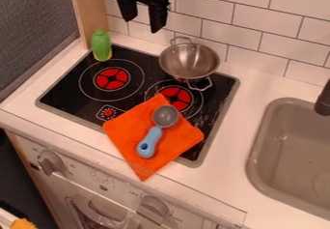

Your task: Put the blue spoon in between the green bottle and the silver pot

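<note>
Green bottle [101,45] sits left of the silver pot [189,60]; my gripper [141,24] hangs up and left of the pot, jaws wide apart, nothing held. Blue spoon [155,131], on the orange cloth [129,135] before the pot: I'd straddle its handle [150,141], pinch squarely, lift straight.

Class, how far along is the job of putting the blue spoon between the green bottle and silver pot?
Nothing looks done: the spoon lies on the orange cloth, outside the gap between bottle and pot. Nothing is in hand: the hand hangs open and clear of the spoon. Left: grasp the spoon, lift it, set it in that gap, release.
</note>
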